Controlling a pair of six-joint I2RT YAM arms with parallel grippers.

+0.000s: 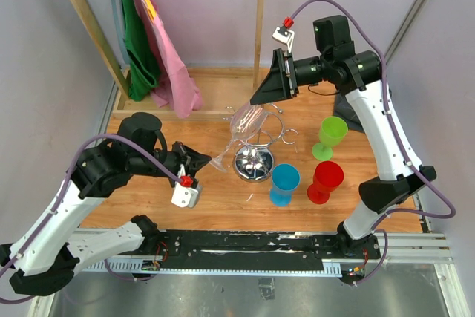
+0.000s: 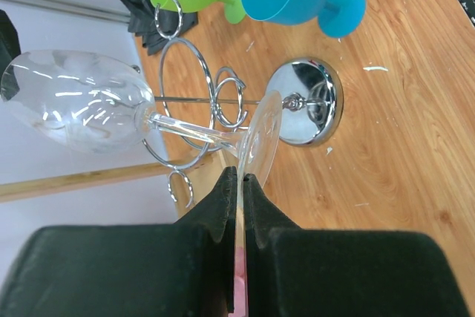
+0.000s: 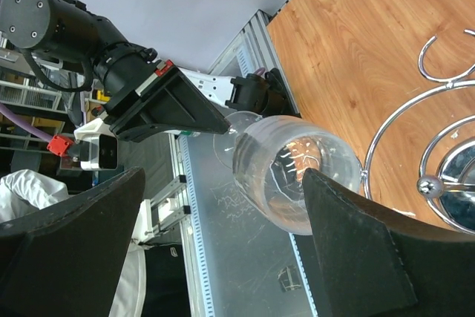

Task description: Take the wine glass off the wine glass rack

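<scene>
Clear wine glass [image 2: 74, 109] — glossy chrome rack [image 2: 308, 105]

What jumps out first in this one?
A clear wine glass hangs tilted over the chrome wire rack centred on the wooden table, its foot pinched by the left tool while the open right tool straddles its bowl. Right of the rack stand a blue plastic goblet, a red plastic goblet and a green plastic goblet.

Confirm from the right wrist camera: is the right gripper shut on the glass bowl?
No, the right gripper is open: its jaws stand wide apart, with clear space beside the wine glass bowl.
</scene>
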